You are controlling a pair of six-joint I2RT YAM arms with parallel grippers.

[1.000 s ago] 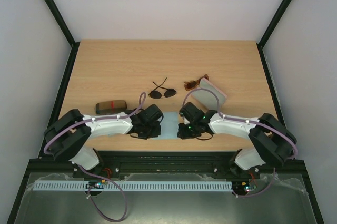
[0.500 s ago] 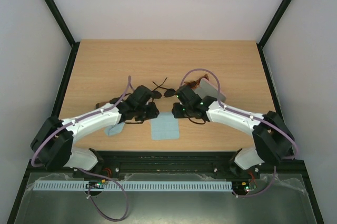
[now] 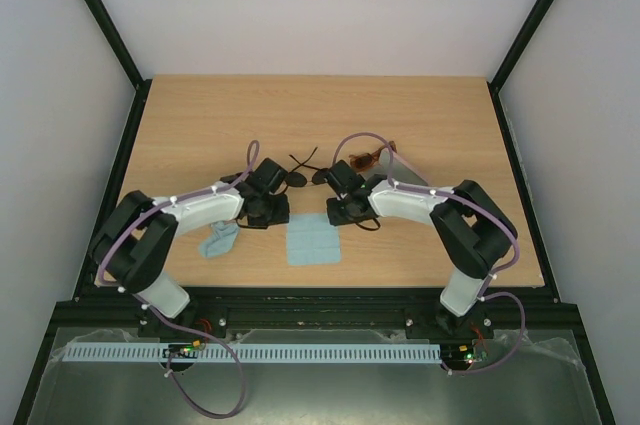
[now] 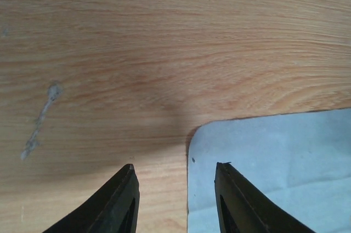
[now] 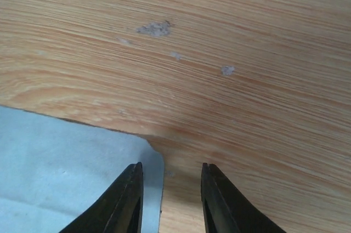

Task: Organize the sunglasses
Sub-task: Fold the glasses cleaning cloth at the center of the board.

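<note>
Table [image 3: 200,115]: A big wooden top. Everything lies on it.
Left arm [image 3: 200,210]: It reaches in from the left to the middle of the table. Its wrist tips down low over the wood.
Right arm [image 3: 420,203]: It reaches in from the right with its elbow folded back. Its wrist is low too, near the other wrist.
Biggest worry: The two arms could bump, because both go for the same small spot.
Flat blue cloth [image 3: 312,242]: It lies near the front edge. Each gripper is just beside one of its far corners.
Cloth worry: A finger could catch a corner and drag the cloth away, because the tips are so close to it.
Crumpled blue cloth [image 3: 220,240]: It sits in a heap by the left arm.
Flat case [image 3: 403,162]: It is partly hidden behind the right arm.
Left gripper [image 4: 175,194]: The jaws are partly open with nothing between them. One tip is over bare wood, the other over the edge of the flat blue cloth.
Right gripper [image 5: 171,194]: The jaws are partly open too, and they hold nothing.
Brown sunglasses [image 3: 368,158]: They lie beyond the right wrist, next to the case.
Black sunglasses [image 3: 300,177]: They lie between the two wrists, a bit farther back.
Glasses worry: The thin wire could bend or slip if it is squeezed in the wrong place. A low wrist could also knock them away.
</note>
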